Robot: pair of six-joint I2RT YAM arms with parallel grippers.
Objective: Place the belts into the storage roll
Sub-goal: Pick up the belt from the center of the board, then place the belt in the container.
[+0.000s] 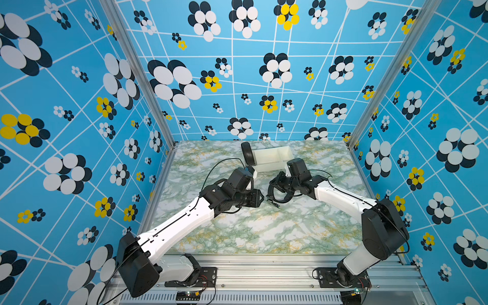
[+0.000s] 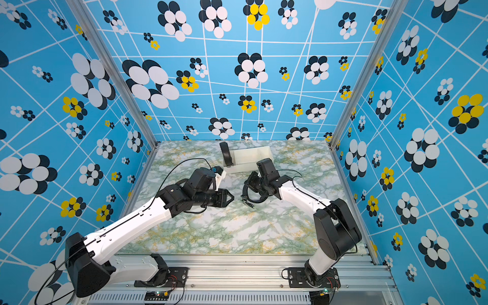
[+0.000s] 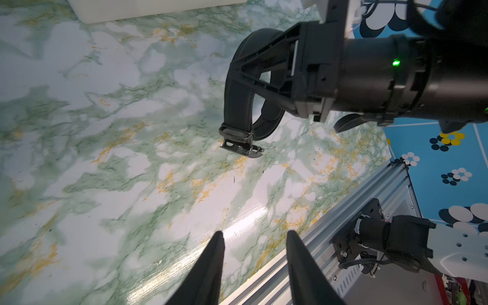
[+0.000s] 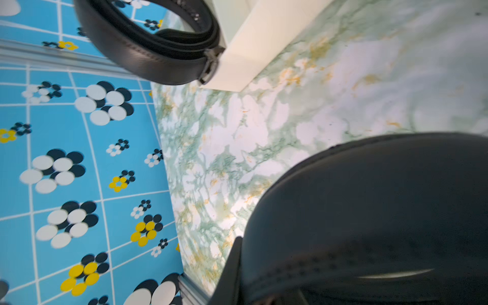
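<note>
The storage roll (image 1: 274,161) is an off-white tray at the back of the marble table (image 1: 264,232). One black belt (image 1: 247,154), wound into a coil, stands on edge at the tray's left end (image 4: 245,52); I cannot tell whether it sits inside the end compartment or leans against it. My right gripper (image 1: 276,184) is shut on a second coiled belt (image 1: 278,195), held just above the table in front of the tray, its buckle (image 3: 240,145) dangling. My left gripper (image 3: 254,233) is open with nothing between its fingers, pointing at that belt from a short gap away.
Patterned blue walls close in the table on three sides. An aluminium rail (image 1: 264,272) with both arm bases runs along the front edge. Thin black cables (image 1: 219,163) loop over the arms near the tray.
</note>
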